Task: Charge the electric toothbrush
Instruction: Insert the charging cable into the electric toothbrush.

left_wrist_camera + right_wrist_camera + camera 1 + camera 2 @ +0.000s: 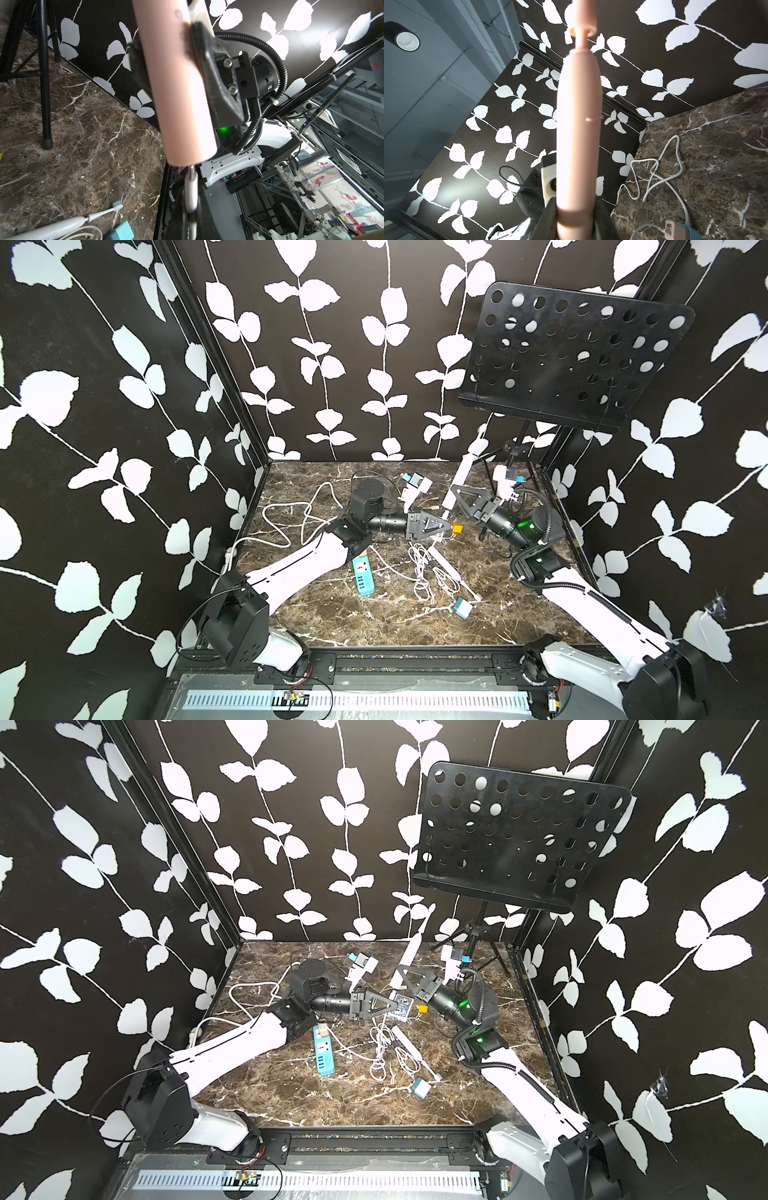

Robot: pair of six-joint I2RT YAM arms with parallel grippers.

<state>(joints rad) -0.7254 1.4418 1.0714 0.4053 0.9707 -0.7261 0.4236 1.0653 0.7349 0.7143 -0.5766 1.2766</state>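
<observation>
The jaws of the right gripper point(453, 495) are clenched on the pink toothbrush point(461, 475), which is held steeply, base lowest. The cable plug point(191, 187), pinched in the shut left gripper point(445, 529), is pointed along the toothbrush's axis, with its tip at that base.

Looks like a lab test cell to me: black leaf-print backdrop walls point(353, 364), brown marble-look counter point(374, 626), metal equipment racks point(268, 199) outside.

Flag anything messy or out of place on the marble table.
The thin white cable lies in a knotted heap at mid-table, a white electric toothbrush lying among its loops. A black perforated music stand stands in the back corner, unrelated to charging.
</observation>
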